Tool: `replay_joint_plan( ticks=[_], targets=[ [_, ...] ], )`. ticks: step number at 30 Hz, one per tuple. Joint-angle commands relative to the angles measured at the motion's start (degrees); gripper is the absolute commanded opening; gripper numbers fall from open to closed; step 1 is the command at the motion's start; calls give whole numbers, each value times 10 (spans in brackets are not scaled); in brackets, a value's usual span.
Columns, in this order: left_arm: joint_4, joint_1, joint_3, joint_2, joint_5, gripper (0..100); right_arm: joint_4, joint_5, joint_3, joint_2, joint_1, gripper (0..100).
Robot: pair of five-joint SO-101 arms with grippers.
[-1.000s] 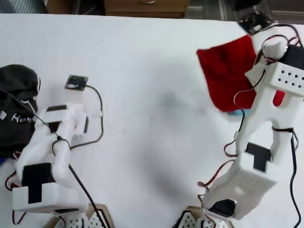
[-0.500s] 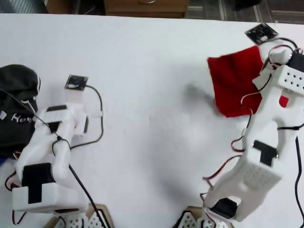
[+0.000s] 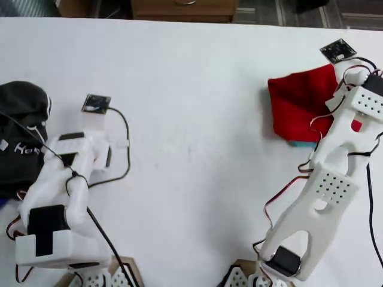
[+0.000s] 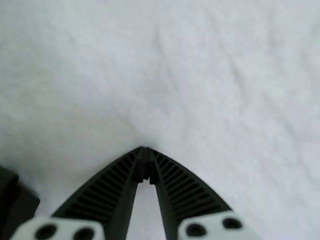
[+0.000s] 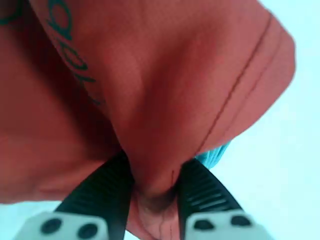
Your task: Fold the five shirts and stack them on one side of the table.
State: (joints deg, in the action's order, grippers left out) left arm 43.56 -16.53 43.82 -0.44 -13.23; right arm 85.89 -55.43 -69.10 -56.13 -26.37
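A red shirt (image 3: 299, 107) hangs folded at the table's right side, over a bit of teal cloth (image 3: 302, 143). My right gripper (image 5: 152, 187) is shut on a bunch of the red shirt (image 5: 165, 90), and teal cloth (image 5: 212, 156) peeks from behind it. A black shirt (image 3: 21, 128) lies crumpled at the left edge. My left gripper (image 4: 143, 165) is shut with nothing in it, just above the white table; its arm (image 3: 66, 173) sits beside the black shirt.
The white table (image 3: 191, 89) stretches bare across the middle. Two small dark camera boards (image 3: 96, 104) (image 3: 337, 50) sit on the arms' wrists. Loose cables trail near both arm bases. A wooden cabinet (image 3: 182, 9) stands beyond the far edge.
My right arm has carried the red shirt farther right and lowered it toward the teal cloth. The left arm has not moved.
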Motion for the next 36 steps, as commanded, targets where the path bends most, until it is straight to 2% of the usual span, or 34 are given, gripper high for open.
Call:
replay_joint_plan(
  ticks=[1, 4, 7, 15, 17, 20, 21, 24, 28, 36],
  targets=[
    [-22, 9, -2, -8, 1, 27, -9, 3, -88, -35, -14, 94],
    [-22, 9, -2, -8, 1, 27, -8, 4, -124, -63, -19, 188],
    [-22, 10, -2, -8, 1, 27, -8, 7, -150, -68, -22, 221],
    [-22, 10, -2, -7, 1, 27, -9, 189, -260, -56, -17, 218],
    [-22, 10, -2, -7, 1, 27, -10, 219, -261, -59, -6, 180],
    [-22, 10, -2, -7, 1, 27, -47, 219, -226, -73, 13, 20],
    [-22, 10, -2, -7, 1, 27, -73, 219, -215, -83, 17, 15],
    [-22, 10, -2, -7, -1, 27, -175, 222, -189, -128, 24, 87],
    [-22, 10, -2, -7, -2, 27, -276, 221, -185, -198, 29, 108],
    [-22, 10, -2, -7, -2, 27, -306, 220, -187, -286, 22, 108]
  ],
)
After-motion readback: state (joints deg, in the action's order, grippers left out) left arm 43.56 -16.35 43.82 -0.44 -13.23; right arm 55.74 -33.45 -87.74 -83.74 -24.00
